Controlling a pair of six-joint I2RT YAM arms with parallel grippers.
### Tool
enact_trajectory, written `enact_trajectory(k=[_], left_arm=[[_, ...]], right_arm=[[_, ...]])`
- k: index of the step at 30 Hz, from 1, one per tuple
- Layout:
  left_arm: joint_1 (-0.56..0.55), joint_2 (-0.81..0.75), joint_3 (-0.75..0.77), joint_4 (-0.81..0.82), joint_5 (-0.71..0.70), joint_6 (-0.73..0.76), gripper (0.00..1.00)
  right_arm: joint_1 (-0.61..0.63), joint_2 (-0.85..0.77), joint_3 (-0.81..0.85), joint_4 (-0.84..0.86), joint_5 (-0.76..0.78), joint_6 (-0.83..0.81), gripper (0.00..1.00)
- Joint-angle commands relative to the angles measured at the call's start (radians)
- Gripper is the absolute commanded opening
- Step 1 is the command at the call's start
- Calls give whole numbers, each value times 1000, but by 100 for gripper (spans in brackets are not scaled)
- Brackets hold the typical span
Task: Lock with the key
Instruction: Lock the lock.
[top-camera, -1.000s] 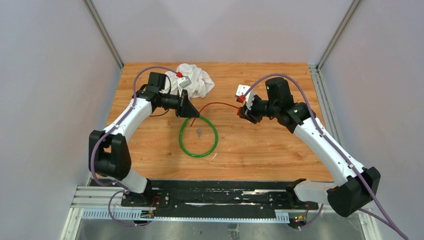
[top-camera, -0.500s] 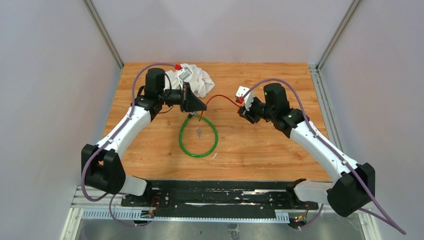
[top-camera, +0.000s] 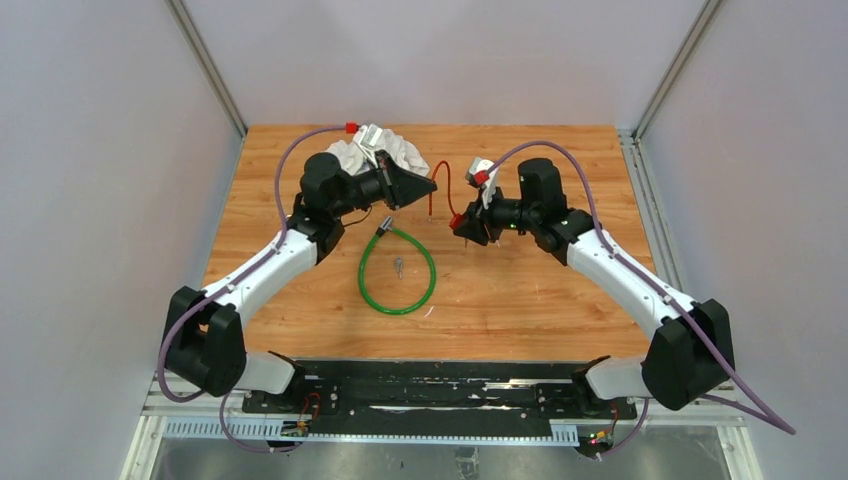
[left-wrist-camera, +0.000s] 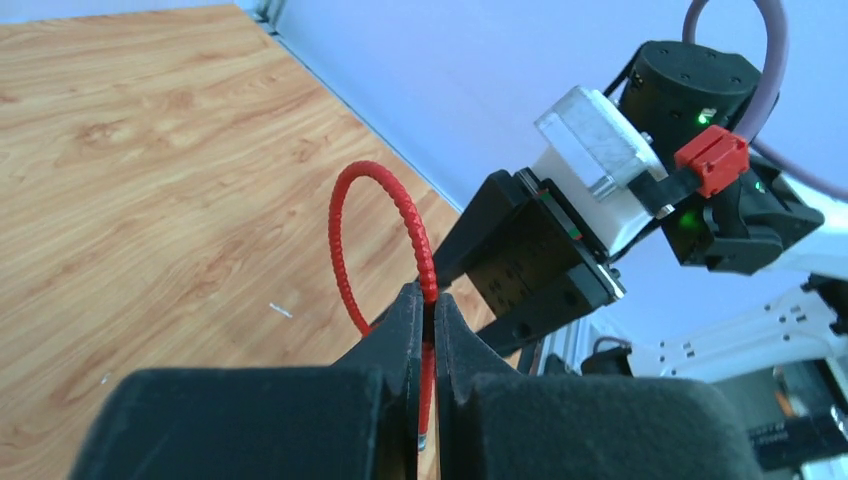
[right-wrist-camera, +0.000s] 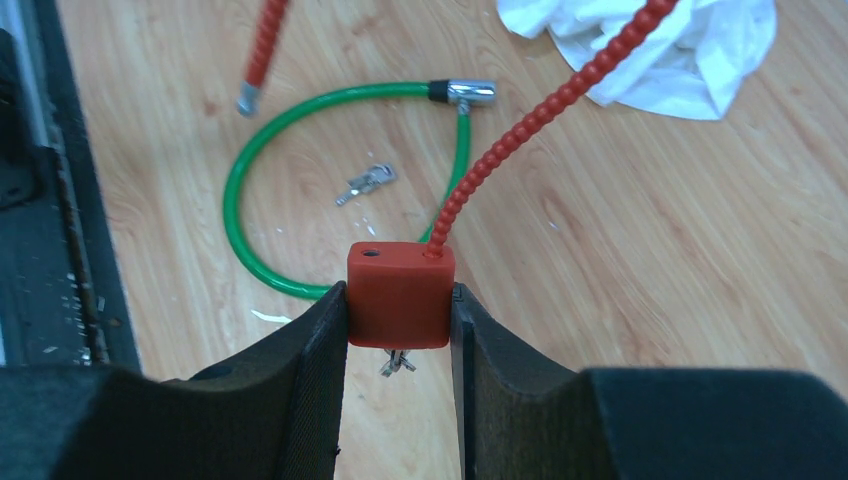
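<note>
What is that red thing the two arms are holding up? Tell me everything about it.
It is a red cable lock, held off the table. Its body sits clamped in the right gripper, one hole open on top, what looks like a key beneath. Its ribbed cable arcs to the left gripper, pinched near its metal tip.

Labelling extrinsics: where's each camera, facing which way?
Top external: above and behind, down onto wooden table; left arm, right arm show.
Left wrist: along left gripper, shut on red ribbed cable, toward right arm.
Right wrist: down past right gripper clamping red lock body.
Shared: green cable loop, top external and right wrist.
</note>
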Motion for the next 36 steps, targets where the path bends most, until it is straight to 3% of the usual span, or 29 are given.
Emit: enact_trajectory(k=[1, 6, 13, 27, 36], left_arm=[[-30, -15, -103, 298, -125, -138, 1], [-34, -17, -228, 555, -173, -215, 0], [-42, -2, -297, 720, -237, -281, 0], [-52, 5, -345, 845, -246, -287, 0], [-87, -4, -365, 941, -213, -284, 0]], right_arm=[[-2, 21, 5, 178, -202, 147, 1], [-2, 25, -20, 280, -279, 223, 1], [-3, 21, -74, 416, -325, 285, 1], [-30, -4, -146, 621, -404, 378, 1], [-89, -41, -328, 1067, -472, 351, 1]])
